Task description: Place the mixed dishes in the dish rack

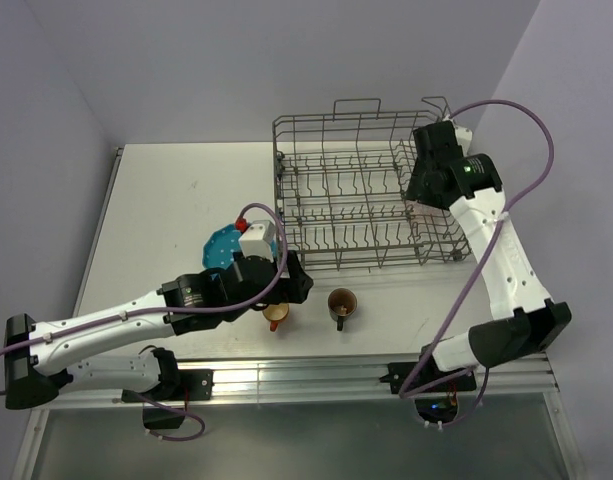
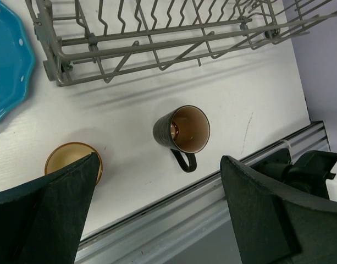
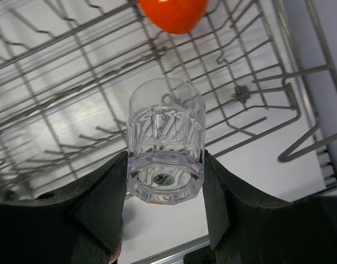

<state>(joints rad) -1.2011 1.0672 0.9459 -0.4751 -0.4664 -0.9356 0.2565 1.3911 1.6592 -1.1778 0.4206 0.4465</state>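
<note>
Right side: your right gripper (image 3: 165, 184) pinches the small clear faceted glass (image 3: 165, 146) by its base, one black finger on each side. The glass hangs over the wire floor of the large grey metal wire dish rack (image 1: 351, 190), at its right end in the top view, close to the tall side wall.

An orange-red rounded bowl (image 3: 173, 14) shows at the upper edge of the right wrist view. It sits inside the rack.

Left side: your left gripper (image 2: 160, 163) is spread wide, holding nothing, over the white table (image 1: 166, 200) below the rack's front edge.
- The dark brown mug (image 2: 182, 129) stands upright between the fingers, apart from both.
- The small orange cup (image 2: 69, 157) is just beside the left finger.
- The teal white-dotted scalloped plate (image 2: 6, 66) lies flat at upper left.
- There is bare table between mug and rack.
</note>
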